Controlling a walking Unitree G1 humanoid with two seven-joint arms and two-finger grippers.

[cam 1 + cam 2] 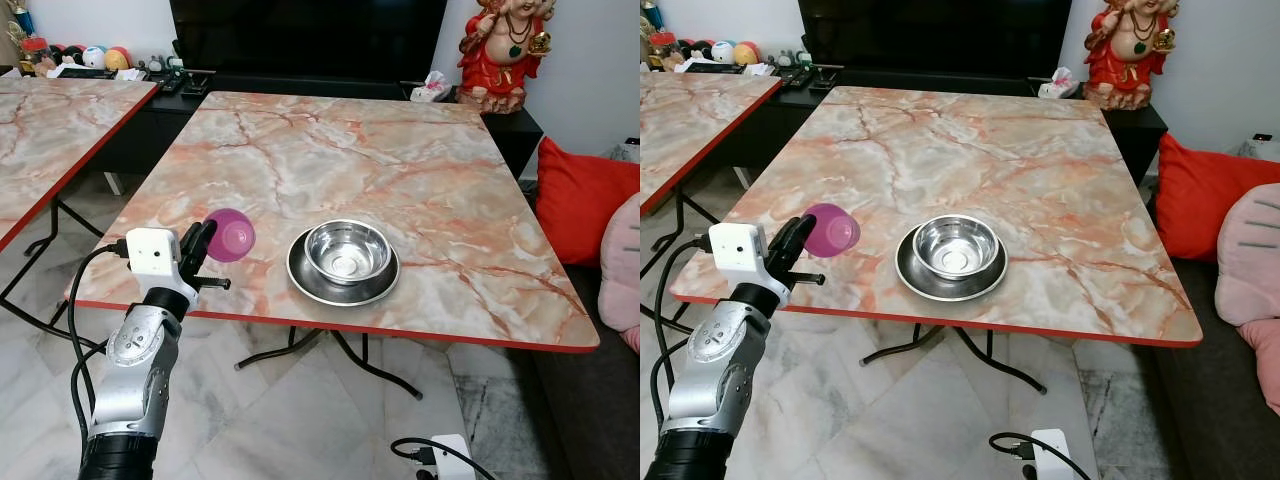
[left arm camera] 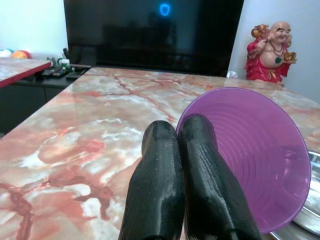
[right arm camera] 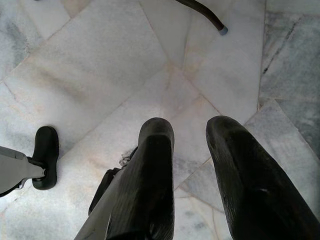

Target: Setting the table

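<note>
Marble-patterned laminate with a red edge forms the table [image 1: 400, 170], which fills the centre of the frame. At lower centre, near the front edge, a steel plate [image 1: 305, 285] carries a steel bowl [image 1: 347, 248]; the bowl appears empty.

The left gripper [image 1: 205, 240] sits at lower left, over the table's front-left corner. Its two fingers [image 2: 200, 165] are pressed together, pinching the rim of a purple cup [image 1: 232, 235]. The cup is tipped on its side, long axis roughly level, and its open mouth faces toward the wrist; nothing is visible inside it. The cup lies just left of the plate, apart from it in the head views. The probable next move is to upright the cup and set it on bare tabletop beside the plate.

The right gripper [image 3: 192, 165] hangs over the floor, fingers parted and empty; the left arm is nearer.
</note>
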